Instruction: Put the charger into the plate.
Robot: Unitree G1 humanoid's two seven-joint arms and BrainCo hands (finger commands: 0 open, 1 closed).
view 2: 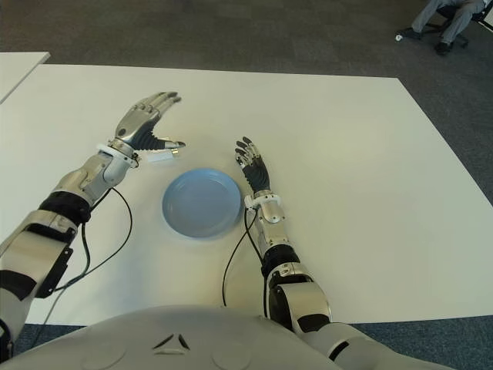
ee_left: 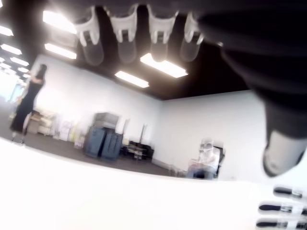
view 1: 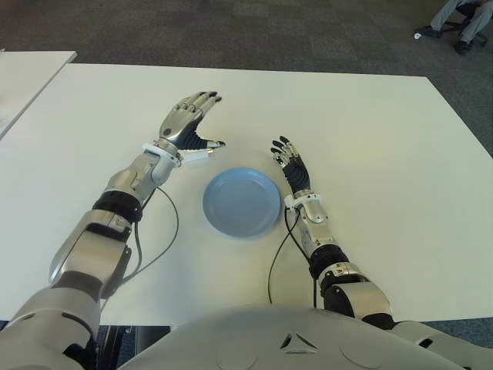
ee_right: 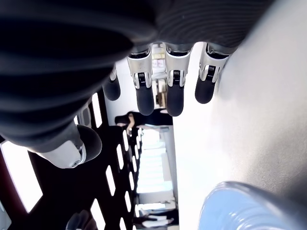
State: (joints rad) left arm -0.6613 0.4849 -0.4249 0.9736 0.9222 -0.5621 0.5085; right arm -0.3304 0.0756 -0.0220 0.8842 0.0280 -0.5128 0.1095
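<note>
A small white charger (view 1: pixel 197 155) lies on the white table (view 1: pixel 370 146), just left of and beyond the light blue plate (view 1: pixel 241 202). My left hand (view 1: pixel 194 123) hovers over the charger with fingers spread and the thumb stretched out just above it; I see no grasp. In the left wrist view the fingertips (ee_left: pixel 125 36) are extended and the charger is hidden. My right hand (view 1: pixel 288 160) shows beside the plate's right rim, fingers straight and holding nothing. The right wrist view shows the plate's edge (ee_right: pixel 240 206) close to the palm.
Thin black cables (view 1: pixel 166 231) run from both wrists across the near table. A second white table (view 1: pixel 31 73) stands at the far left. A seated person's legs (view 1: pixel 462 19) show on the dark carpet at the far right.
</note>
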